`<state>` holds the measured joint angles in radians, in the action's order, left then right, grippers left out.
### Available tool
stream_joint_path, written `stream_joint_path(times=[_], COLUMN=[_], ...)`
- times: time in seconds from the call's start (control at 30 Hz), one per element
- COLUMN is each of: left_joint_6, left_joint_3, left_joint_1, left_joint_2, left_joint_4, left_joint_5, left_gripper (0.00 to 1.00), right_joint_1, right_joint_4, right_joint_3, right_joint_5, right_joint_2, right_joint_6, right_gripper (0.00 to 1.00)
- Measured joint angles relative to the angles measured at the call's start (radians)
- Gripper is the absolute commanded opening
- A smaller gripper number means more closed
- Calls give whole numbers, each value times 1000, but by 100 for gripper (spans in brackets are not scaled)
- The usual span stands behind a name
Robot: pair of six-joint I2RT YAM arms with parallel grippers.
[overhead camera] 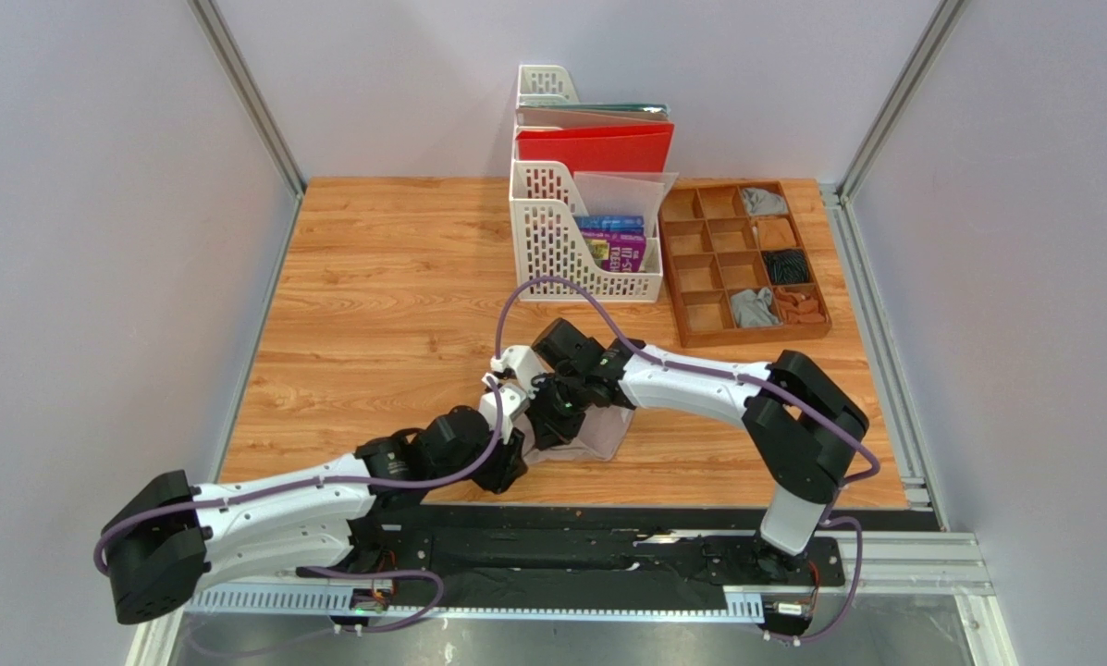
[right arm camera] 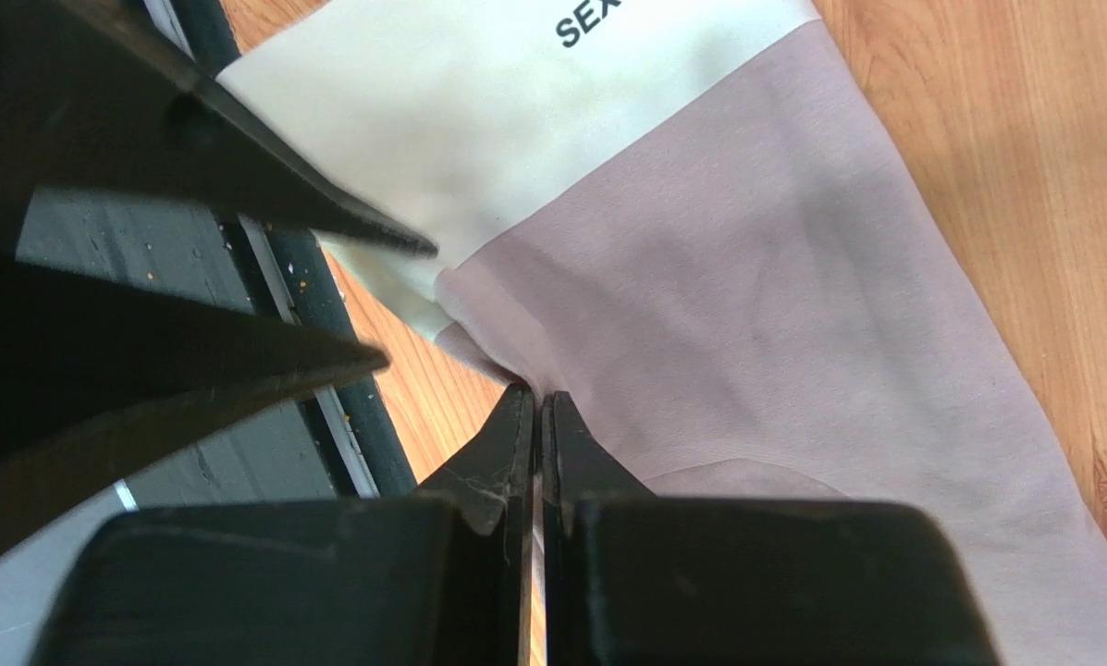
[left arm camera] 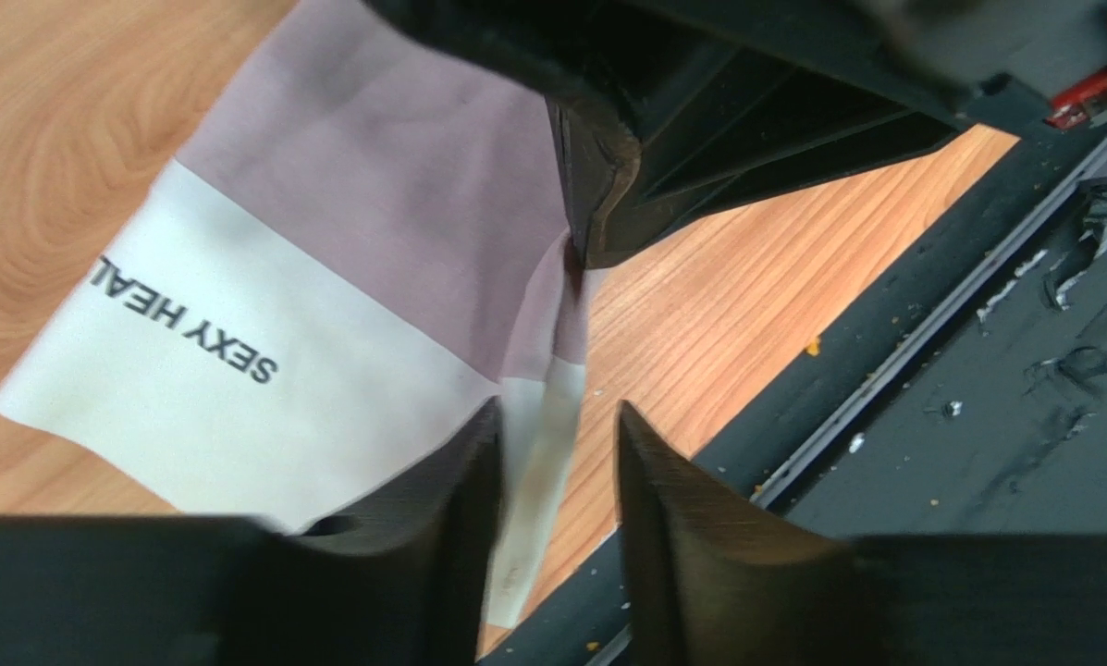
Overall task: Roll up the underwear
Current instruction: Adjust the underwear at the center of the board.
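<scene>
Table [overhead camera: 378, 278] near edge: right jaws pinch underwear [overhead camera: 594, 433].

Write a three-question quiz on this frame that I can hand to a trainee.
1. True or false: the right gripper is shut on a fold of the underwear.
2. What lies between the fingers of the left gripper? A the cream band of the garment; B a pen; C nothing.
3. Fill in: seen from the top camera, the wooden tray stands to the ___ of the white file holder.

Key: 1 true; 2 A; 3 right.
</scene>
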<state>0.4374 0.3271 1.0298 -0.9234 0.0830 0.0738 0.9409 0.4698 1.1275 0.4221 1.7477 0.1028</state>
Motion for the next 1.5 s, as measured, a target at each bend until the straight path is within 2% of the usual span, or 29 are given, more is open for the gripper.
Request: stream_joint_path(times=[0.33, 0.53, 0.67, 0.7, 0.77, 0.8, 0.87, 1.0, 1.1, 1.13, 1.23, 1.5], left_joint_6=[7, 6, 6, 6, 5, 9, 10, 10, 13, 14, 15, 23], left_joint_3=[9, 28, 37, 37, 43, 45, 50, 65, 75, 76, 76, 76], left_joint_1=[13, 31, 38, 40, 45, 48, 50, 50, 50, 50, 50, -3], left_joint_2=[-2, -44, -64, -67, -79, -83, -93, -116, -128, -129, -124, -69], left_joint_4=[41, 48, 55, 55, 56, 56, 58, 63, 68, 71, 87, 115], left_joint_5=[71, 88, 101, 102, 111, 114, 120, 130, 130, 131, 130, 61], left_gripper=[53, 53, 42, 35, 26, 14, 1, 0, 0, 0, 0, 0], right_joint_1=[-30, -41, -43, -45, -48, -49, -55, -69, -88, -95, -117, -232], right_joint_4=[1, 4, 4, 4, 5, 5, 5, 5, 3, 1, -8, -91], right_joint_3=[12, 23, 26, 26, 26, 26, 26, 26, 26, 26, 23, -67], right_joint_5=[31, 37, 41, 44, 47, 51, 55, 75, 108, 116, 138, 217], right_joint_2=[14, 19, 27, 32, 38, 40, 41, 42, 42, 42, 37, -49], right_joint_6=[0, 0, -1, 0, -1, 0, -1, -1, -5, -7, -20, -51], right_gripper=[0, 0, 0, 0, 0, 0, 0, 0, 21, 35, 49, 57])
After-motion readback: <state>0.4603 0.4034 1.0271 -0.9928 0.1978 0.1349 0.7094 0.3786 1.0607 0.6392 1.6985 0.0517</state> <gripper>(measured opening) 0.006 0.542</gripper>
